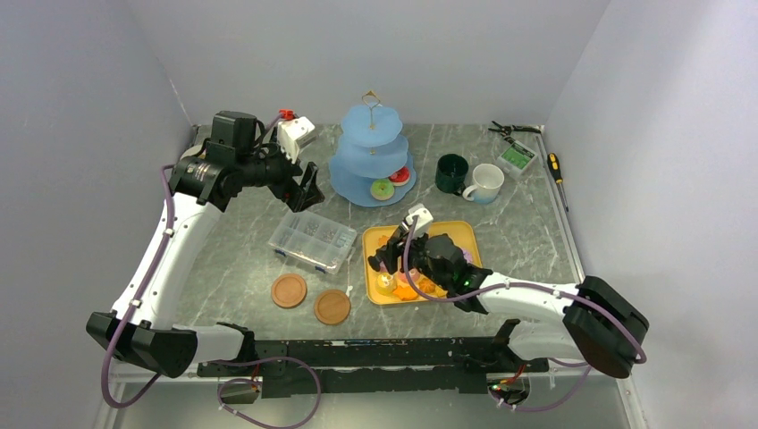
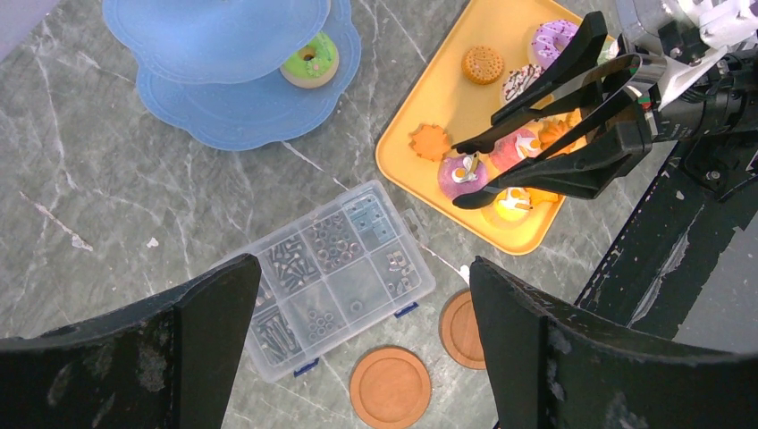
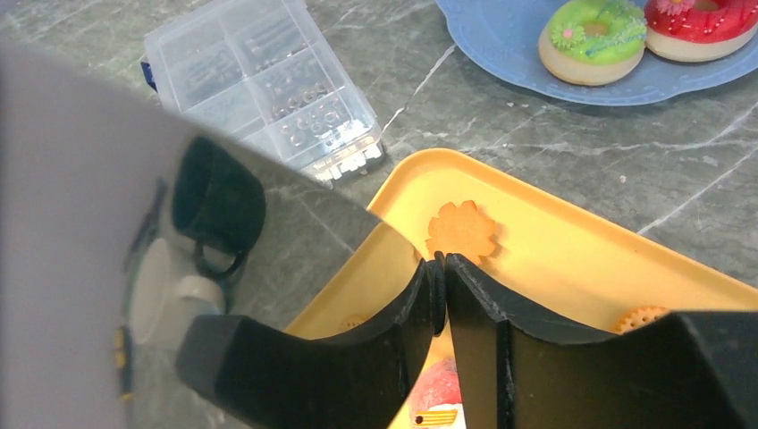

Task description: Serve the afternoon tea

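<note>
The light-blue three-tier stand (image 1: 371,156) stands at the back centre, with a green doughnut (image 1: 383,189) and a red doughnut (image 1: 400,175) on its bottom tier. A dark-green mug (image 1: 451,172) and a white mug (image 1: 487,181) stand to its right. My right gripper (image 1: 393,259) is shut on black tongs (image 2: 554,116) over the yellow tray (image 1: 465,234). The open tong tips hang around a purple cake (image 2: 462,174) next to a yellow cake (image 2: 511,204). My left gripper (image 1: 304,188) is open and empty, raised to the left of the stand.
A clear compartment box (image 1: 311,239) of screws lies left of the tray. Two wooden coasters (image 1: 289,290) (image 1: 332,307) lie near the front. More biscuits and doughnuts sit on the tray (image 2: 420,107). Pliers (image 1: 514,130) and a screwdriver (image 1: 556,165) lie at the back right.
</note>
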Controlling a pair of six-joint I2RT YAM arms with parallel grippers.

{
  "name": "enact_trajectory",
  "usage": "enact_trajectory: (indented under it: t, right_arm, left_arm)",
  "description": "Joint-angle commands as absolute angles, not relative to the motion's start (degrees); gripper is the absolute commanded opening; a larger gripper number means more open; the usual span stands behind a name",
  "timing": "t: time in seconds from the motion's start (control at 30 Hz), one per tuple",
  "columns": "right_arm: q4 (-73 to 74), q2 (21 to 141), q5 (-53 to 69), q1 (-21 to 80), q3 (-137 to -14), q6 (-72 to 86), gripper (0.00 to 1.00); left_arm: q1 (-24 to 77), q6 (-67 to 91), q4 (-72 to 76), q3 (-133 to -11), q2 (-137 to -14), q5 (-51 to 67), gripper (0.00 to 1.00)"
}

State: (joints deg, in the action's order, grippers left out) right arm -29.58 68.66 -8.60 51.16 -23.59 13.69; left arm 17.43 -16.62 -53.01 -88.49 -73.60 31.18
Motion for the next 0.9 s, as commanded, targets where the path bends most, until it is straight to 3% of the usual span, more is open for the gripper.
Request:
enact_trajectory:
  t: [0.0, 0.33, 0.53, 0.87]
  right_arm:
    - [-33.04, 68.82, -8.61, 51.77, -23.53, 13.32, 0.62]
    - [-33.39, 71.73, -8.85, 51.85, -25.58, 11.4, 0.46]
    - [-29.7, 64.78, -11.37, 51.26, -29.63, 9.34, 0.4]
    - [-27.86, 63.62, -4.33, 36.53, -40.98, 7.12, 0.36]
  left_arm:
    - [17.31, -16.12, -51.86, -89.73, -72.15, 31.54, 0.93]
    - [17.31, -16.13, -51.58, -89.91, -72.16, 31.55, 0.93]
    - [17.36, -16.35, -51.92, -89.82, -72.14, 31.55, 0.93]
    - [17.31, -16.17, -52.05, -90.15, -71.84, 31.57, 0.92]
